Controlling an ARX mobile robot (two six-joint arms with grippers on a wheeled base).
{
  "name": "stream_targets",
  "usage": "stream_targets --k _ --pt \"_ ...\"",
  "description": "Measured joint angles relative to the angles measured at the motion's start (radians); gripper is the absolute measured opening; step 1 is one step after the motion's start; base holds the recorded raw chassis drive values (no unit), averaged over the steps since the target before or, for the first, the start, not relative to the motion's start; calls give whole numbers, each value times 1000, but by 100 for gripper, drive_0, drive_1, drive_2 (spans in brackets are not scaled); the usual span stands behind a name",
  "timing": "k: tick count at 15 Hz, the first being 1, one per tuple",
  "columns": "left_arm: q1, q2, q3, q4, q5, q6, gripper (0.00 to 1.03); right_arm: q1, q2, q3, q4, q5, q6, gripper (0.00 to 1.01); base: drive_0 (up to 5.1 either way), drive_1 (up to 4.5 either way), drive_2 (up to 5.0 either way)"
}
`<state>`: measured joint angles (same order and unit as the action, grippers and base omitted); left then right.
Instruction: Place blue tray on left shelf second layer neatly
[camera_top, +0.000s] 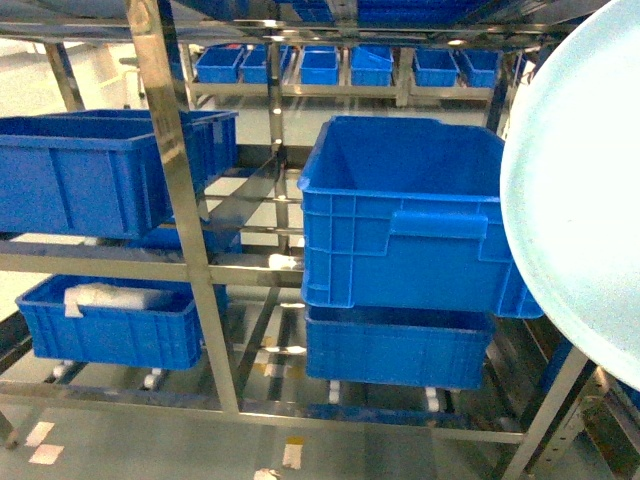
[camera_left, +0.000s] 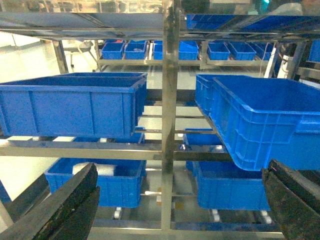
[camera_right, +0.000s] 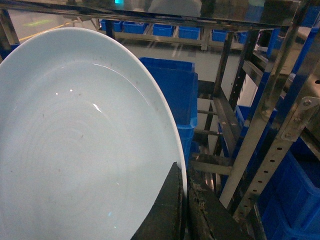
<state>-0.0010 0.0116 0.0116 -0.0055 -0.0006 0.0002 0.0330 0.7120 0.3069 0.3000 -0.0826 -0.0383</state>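
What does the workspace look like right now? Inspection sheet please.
Surface: shiny stainless-steel rack with square posts; left second tier holds a deep ribbed dark-blue plastic crate.
Job's things: pale light-blue shallow oval plastic tray, held up at the right, not yet on the rack.
Clutter: dark-blue crate sitting tilted on the right bay; lower-left crate with a white bundle inside; small blue bins on a far rack.
Grippers: right gripper pinching the tray's rim; left gripper open, empty.
Cables: nothing seen.
Surroundings: pale floor with tape marks.
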Motion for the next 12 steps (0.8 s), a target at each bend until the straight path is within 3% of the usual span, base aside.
stream_targets --k 12 --pt "0 0 0 2 0 0 98 0 0 0 1 0 0 2 0 0 0"
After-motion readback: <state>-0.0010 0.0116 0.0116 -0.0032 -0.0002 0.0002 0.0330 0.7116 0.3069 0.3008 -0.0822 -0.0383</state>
